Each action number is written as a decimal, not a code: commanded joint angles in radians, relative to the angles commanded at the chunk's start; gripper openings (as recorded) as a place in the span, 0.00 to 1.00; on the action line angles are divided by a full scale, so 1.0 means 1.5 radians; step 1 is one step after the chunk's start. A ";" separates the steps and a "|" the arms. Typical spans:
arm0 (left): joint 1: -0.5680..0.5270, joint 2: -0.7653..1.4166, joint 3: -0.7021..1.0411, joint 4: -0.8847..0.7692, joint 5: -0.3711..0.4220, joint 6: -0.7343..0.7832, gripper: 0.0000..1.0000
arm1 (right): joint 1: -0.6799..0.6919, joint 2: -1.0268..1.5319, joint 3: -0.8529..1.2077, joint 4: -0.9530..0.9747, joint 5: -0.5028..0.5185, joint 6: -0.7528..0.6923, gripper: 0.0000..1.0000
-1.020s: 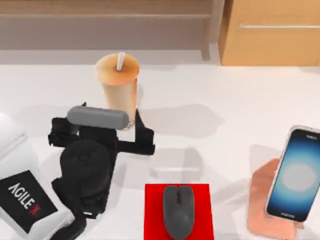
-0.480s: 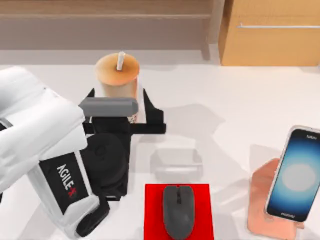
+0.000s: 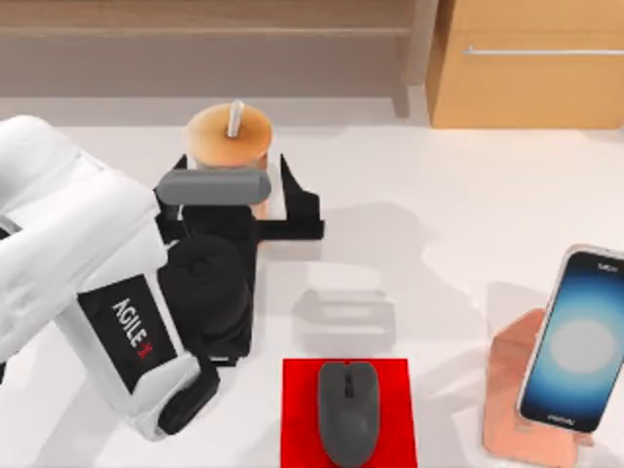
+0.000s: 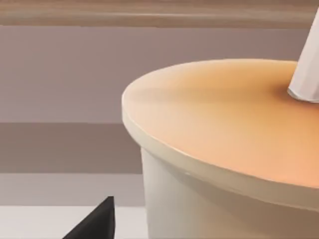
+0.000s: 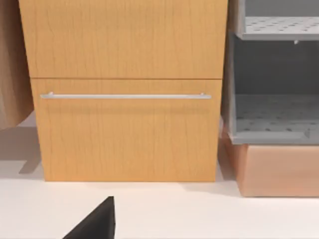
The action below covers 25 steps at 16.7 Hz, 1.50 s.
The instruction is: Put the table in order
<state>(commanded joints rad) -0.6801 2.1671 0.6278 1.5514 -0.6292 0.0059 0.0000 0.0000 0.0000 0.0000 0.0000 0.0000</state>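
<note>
On the left half of the white table (image 3: 439, 185) stands a tall orange-lidded cup (image 3: 231, 136) with a white straw. The left wrist view shows its lid (image 4: 224, 119) very close. My left gripper (image 3: 234, 175) is open, with a black finger on each side of the cup. Whether they touch it I cannot tell. A dark grey mouse (image 3: 348, 409) lies on a red mat (image 3: 297, 419) at the front centre. A phone (image 3: 577, 336) leans on a pink stand (image 3: 507, 390) at the front right. One black fingertip (image 5: 97, 221) of my open right gripper faces the cabinet.
A light-brown wooden cabinet (image 3: 531, 68) with a metal bar handle (image 5: 124, 95) stands at the back right. Beside it is a grey shelf unit (image 5: 274, 74). A wooden shelf (image 3: 205, 29) runs along the back left. Bare tabletop lies between cup and phone.
My left arm has swung in from the front left and pushed toward the back, so its open fingers now flank the cup. The cup, mouse and phone stayed put.
</note>
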 joint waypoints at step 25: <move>0.011 0.006 0.019 -0.013 0.011 0.000 0.00 | 0.000 0.000 0.000 0.000 0.000 0.000 1.00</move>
<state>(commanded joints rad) -0.6632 2.1765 0.6563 1.5319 -0.6120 0.0056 0.0000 0.0000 0.0000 0.0000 0.0000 0.0000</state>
